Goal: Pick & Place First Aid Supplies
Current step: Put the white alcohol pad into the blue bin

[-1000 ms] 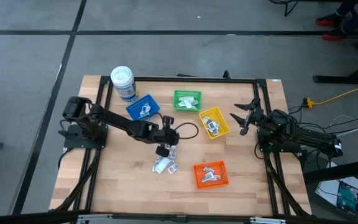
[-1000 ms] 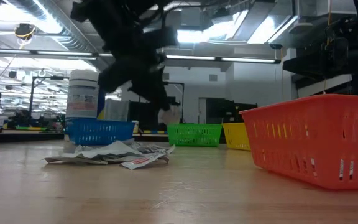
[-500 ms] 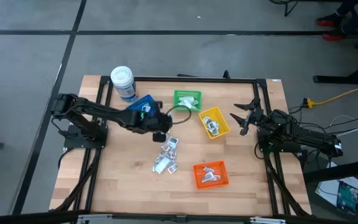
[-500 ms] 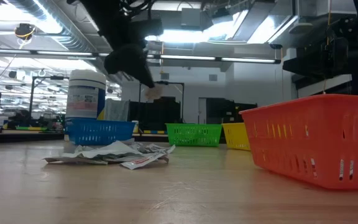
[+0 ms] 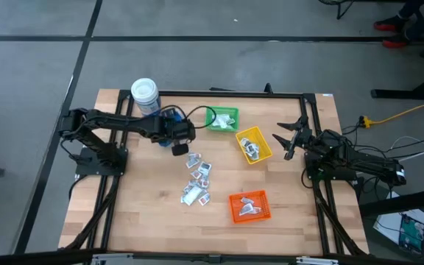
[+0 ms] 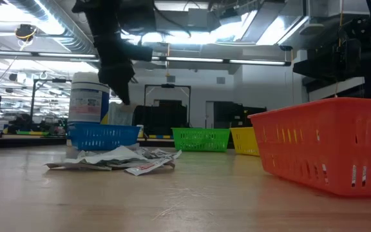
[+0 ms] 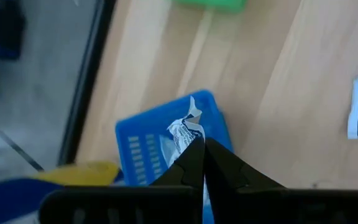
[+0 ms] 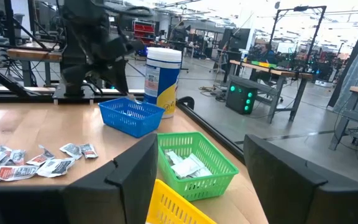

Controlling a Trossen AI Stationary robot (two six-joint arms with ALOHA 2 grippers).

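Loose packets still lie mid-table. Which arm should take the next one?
Probably the right: its gripper is open and holds nothing beside the yellow bin, while the left gripper is shut over the blue bin. The packets lie between them.

We've got a pale, blond-wood table (image 5: 146,221) with visible plank lines, framed in black. On it, four bright mesh bins: blue bin (image 8: 130,116), green bin (image 5: 221,119), yellow bin (image 5: 254,144) and orange bin (image 5: 249,206). The scattered packets (image 5: 197,180) show white and silvery-grey with small red marks. We see a white-lidded jar (image 5: 145,96) with a blue label. Both arms are dark, nearly black, and the left hand (image 7: 202,152) pinches a crinkled white-and-silver packet (image 7: 184,127).
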